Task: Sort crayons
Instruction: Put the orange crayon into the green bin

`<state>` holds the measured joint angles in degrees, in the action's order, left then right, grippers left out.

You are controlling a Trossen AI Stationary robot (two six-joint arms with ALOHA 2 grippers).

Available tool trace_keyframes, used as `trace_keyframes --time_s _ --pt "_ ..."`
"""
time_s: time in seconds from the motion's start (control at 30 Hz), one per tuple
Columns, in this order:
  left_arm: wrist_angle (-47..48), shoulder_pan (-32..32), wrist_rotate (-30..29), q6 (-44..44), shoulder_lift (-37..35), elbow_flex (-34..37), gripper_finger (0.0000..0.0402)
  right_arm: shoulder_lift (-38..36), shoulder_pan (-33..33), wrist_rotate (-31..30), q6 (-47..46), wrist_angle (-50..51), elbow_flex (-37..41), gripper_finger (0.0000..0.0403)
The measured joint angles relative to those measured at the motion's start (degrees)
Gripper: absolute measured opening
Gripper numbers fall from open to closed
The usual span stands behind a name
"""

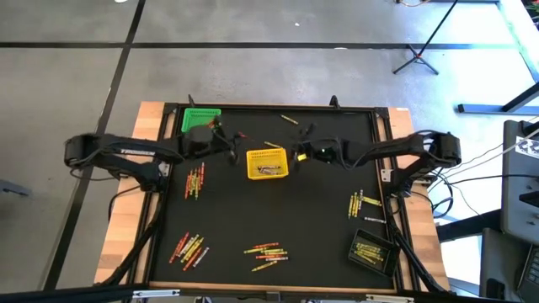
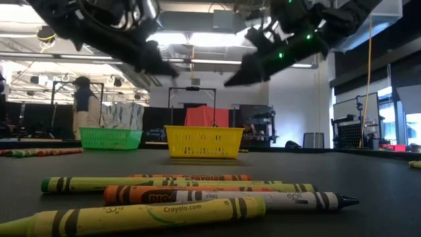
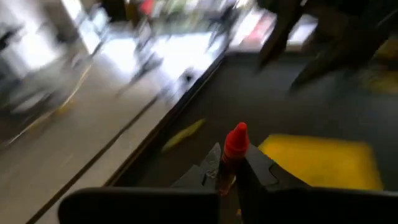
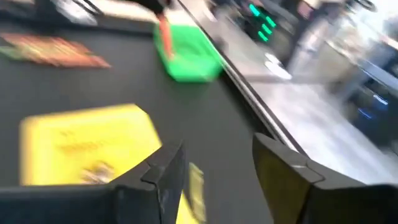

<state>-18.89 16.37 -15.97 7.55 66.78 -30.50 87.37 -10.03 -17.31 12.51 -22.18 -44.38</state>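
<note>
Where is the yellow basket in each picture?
High view: yellow basket at the mat's middle, between both arms.
Low view: it stands centre, far back.
Left wrist view: a yellow blur beyond the red crayon.
Right wrist view: it lies past the fingers.
Shared landmark: the green basket beside it.

yellow basket (image 1: 267,163) plonked mid-mat, both arms crowding it at 9 and 3, crayon piles (image 1: 265,253) at 6, open mat in between

I read "Crayola.com" on the nearest yellow crayon (image 2: 131,216) and "Crayola" on the orange crayon (image 2: 191,177) farther back in front of me.
</note>
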Motion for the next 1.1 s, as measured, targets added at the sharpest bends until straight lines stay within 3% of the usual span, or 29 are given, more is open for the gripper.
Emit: trace_keyframes --time_s 0.13,0.2,0.33,0.7,0.83,1.1 --pt "18.3 4.8 -8.9 0.6 -0.9 -4.5 0.0008 0.5 -5.1 -1.1 0.0 3.3 0.0 0.0186" --pt "25.1 7.8 -12.0 0.6 -0.8 -5.8 0.0008 0.7 -8.2 1.2 0.0 4.2 0.0 0.0186" --pt "30.9 14.7 -14.9 -0.7 -0.7 -6.3 0.0008 1.3 -13.1 4.1 -0.2 2.5 0.0 0.0186" --pt "32.4 29.1 -14.9 -1.0 4.6 -6.3 0.0014 5.5 -20.3 8.8 -3.7 -2.1 -1.8 0.0186" --pt "33.2 31.0 -13.2 -1.6 7.4 -6.3 0.0024 7.3 -21.5 12.5 -4.0 0.5 -4.3 0.0186" --pt "33.4 32.0 -12.1 -2.7 9.4 -6.3 0.0077 13.6 -22.6 12.4 -4.3 11.8 -12.5 0.0186"
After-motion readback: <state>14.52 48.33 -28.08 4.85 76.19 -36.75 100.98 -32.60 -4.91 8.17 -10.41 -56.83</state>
